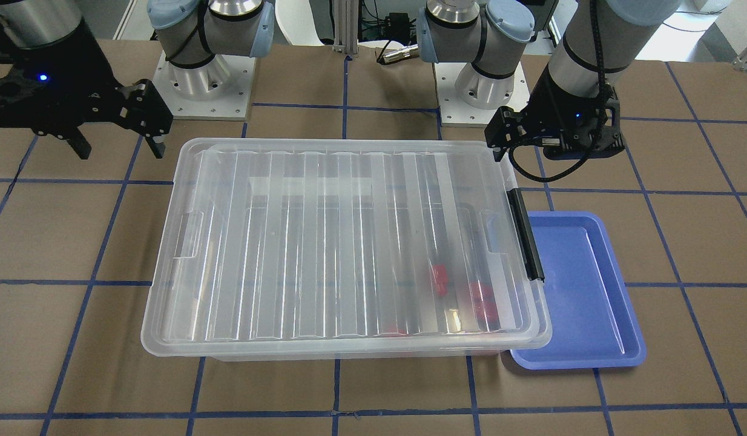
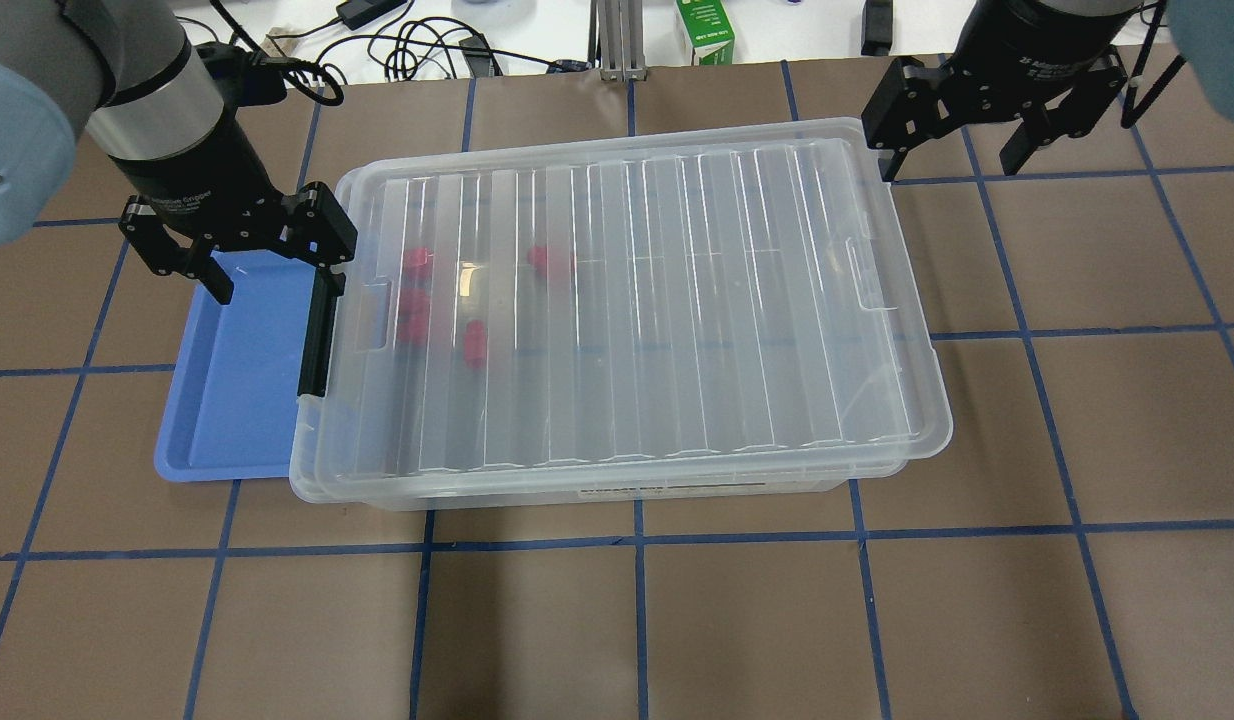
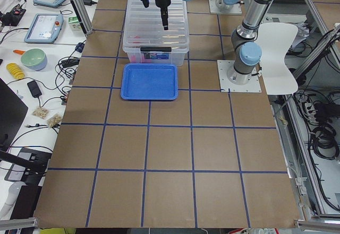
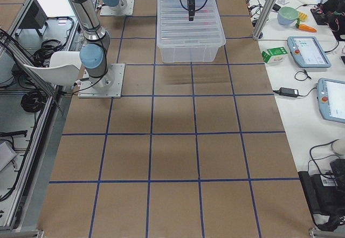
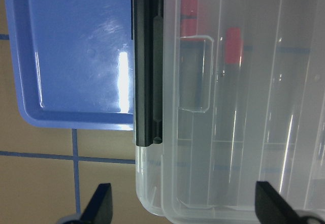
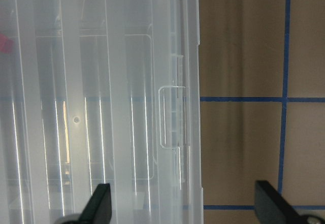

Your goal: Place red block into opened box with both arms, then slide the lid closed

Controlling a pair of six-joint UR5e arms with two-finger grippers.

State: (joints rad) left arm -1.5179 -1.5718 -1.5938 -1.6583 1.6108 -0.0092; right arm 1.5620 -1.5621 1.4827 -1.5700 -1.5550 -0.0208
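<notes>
The clear box (image 2: 617,490) sits mid-table with the ribbed lid (image 2: 677,300) lying flat over its whole top. Several red blocks (image 2: 474,345) show blurred through the lid near the black latch (image 2: 317,335) end; I cannot tell which is the task's red block. My left gripper (image 2: 272,275) hangs open above that latch end, its fingers straddling the box corner (image 5: 152,203). My right gripper (image 2: 949,150) is open beyond the opposite far corner, holding nothing. In the right wrist view the lid's notch (image 6: 170,117) lies below my right gripper (image 6: 184,206).
A blue tray (image 2: 237,380) lies against the box's latch end, under the left gripper. A green carton (image 2: 707,30) and cables sit past the table's far edge. The two arm bases (image 1: 207,91) stand on the robot's side of the box.
</notes>
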